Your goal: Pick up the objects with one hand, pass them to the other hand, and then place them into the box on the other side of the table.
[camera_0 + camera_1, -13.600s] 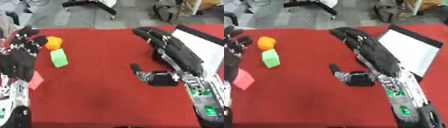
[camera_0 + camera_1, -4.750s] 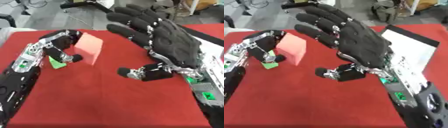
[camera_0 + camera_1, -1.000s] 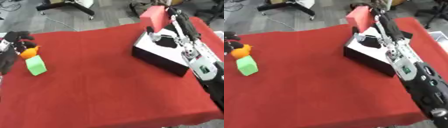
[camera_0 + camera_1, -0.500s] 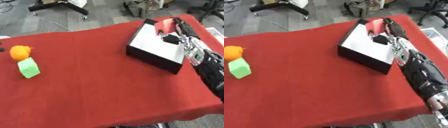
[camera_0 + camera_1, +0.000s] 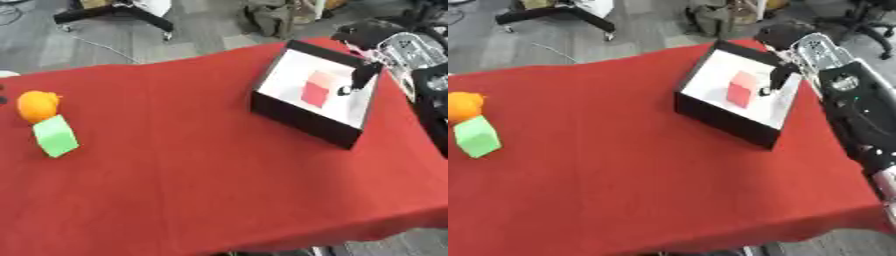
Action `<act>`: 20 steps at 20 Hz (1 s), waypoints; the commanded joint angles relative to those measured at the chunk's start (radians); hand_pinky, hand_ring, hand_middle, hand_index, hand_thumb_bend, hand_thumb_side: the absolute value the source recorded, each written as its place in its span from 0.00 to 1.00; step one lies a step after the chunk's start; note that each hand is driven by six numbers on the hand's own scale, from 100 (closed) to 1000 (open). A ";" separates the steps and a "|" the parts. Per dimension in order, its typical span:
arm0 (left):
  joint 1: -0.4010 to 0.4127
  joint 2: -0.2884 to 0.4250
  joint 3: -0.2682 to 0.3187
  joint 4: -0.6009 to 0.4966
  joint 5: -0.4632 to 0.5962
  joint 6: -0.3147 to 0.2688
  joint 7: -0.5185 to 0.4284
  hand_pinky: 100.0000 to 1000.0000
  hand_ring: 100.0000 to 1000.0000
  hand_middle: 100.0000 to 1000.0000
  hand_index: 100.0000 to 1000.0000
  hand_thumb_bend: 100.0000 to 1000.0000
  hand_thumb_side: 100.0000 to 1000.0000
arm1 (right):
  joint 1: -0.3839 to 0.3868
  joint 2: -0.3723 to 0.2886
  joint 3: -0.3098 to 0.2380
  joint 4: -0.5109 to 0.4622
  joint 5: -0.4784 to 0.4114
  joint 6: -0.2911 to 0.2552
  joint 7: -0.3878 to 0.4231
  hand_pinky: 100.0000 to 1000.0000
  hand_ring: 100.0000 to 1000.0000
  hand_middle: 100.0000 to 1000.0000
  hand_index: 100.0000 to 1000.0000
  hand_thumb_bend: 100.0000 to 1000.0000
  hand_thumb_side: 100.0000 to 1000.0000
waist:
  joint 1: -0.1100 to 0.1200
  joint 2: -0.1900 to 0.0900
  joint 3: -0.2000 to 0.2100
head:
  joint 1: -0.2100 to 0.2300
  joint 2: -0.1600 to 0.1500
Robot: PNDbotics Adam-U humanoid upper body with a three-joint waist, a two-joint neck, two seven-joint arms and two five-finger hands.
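Red cloth covers the whole tabletop (image 5: 210,170), and over at two o'clock sits the black-walled box (image 5: 302,119) with its white floor. Inside it, the pink-red block (image 5: 742,88) is down on that white floor, roughly mid-box, with nothing gripping it. Right hand (image 5: 781,74) hangs over the box's far right side, one dark finger pointing down toward the floor just beside the block, a sliver of white showing between the two. Fingers (image 5: 361,76) look relaxed and uncurled, holding nothing; the rest of the hand is partly hidden behind the silver wrist hardware at the upper right, so I can't read every finger. The black forearm runs off down the right edge.

Swing across to nine o'clock: an orange ball (image 5: 38,105) sits near the left edge of the cloth, and a light green block (image 5: 55,136) is right against it on the near side, the two touching or as good as touching. They're well apart from the box, with a broad stretch of red between them.

Left hand doesn't show clearly; only a dark speck at the left edge in the left eye view, too little to identify.

Beyond the far edge, grey floor and the legs of office chairs (image 5: 114,11).
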 commanded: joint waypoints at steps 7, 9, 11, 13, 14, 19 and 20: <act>-0.204 0.213 -0.099 0.238 -0.473 -0.202 0.036 0.75 0.66 0.68 0.83 0.50 0.47 | 0.199 0.142 -0.020 -0.693 -0.116 0.039 -0.294 0.97 0.94 0.90 0.97 0.35 0.04 | 0.014 -0.018 -0.042 | 0.300 -0.003; -0.263 0.235 -0.134 0.347 -0.609 -0.256 0.034 0.73 0.67 0.69 0.84 0.54 0.42 | 0.242 0.213 -0.001 -0.788 -0.148 0.018 -0.315 0.96 0.92 0.87 0.96 0.29 0.04 | 0.015 -0.019 -0.049 | 0.351 -0.003; -0.307 0.242 -0.156 0.436 -0.741 -0.300 0.056 0.73 0.67 0.69 0.84 0.55 0.41 | 0.269 0.252 0.017 -0.837 -0.176 -0.005 -0.320 0.96 0.92 0.87 0.96 0.28 0.04 | 0.016 -0.019 -0.054 | 0.376 -0.003; -0.335 0.241 -0.173 0.519 -0.842 -0.322 0.065 0.72 0.67 0.68 0.84 0.59 0.36 | 0.294 0.291 0.040 -0.858 -0.204 -0.024 -0.321 0.94 0.90 0.85 0.96 0.18 0.07 | 0.016 -0.020 -0.060 | 0.392 -0.003; -0.359 0.234 -0.181 0.577 -0.903 -0.328 0.052 0.72 0.67 0.68 0.83 0.59 0.32 | 0.315 0.321 0.059 -0.863 -0.226 -0.039 -0.322 0.94 0.90 0.85 0.96 0.16 0.08 | 0.015 -0.021 -0.065 | 0.396 -0.003; -0.416 0.197 -0.179 0.731 -1.076 -0.365 0.034 0.71 0.66 0.67 0.83 0.56 0.26 | 0.352 0.375 0.085 -0.850 -0.268 -0.062 -0.321 0.93 0.90 0.84 0.97 0.10 0.10 | 0.013 -0.024 -0.071 | 0.373 -0.003; -0.420 0.190 -0.176 0.745 -1.092 -0.364 0.037 0.71 0.66 0.67 0.83 0.56 0.25 | 0.354 0.376 0.084 -0.848 -0.269 -0.060 -0.321 0.93 0.90 0.84 0.97 0.09 0.10 | 0.013 -0.024 -0.072 | 0.370 -0.003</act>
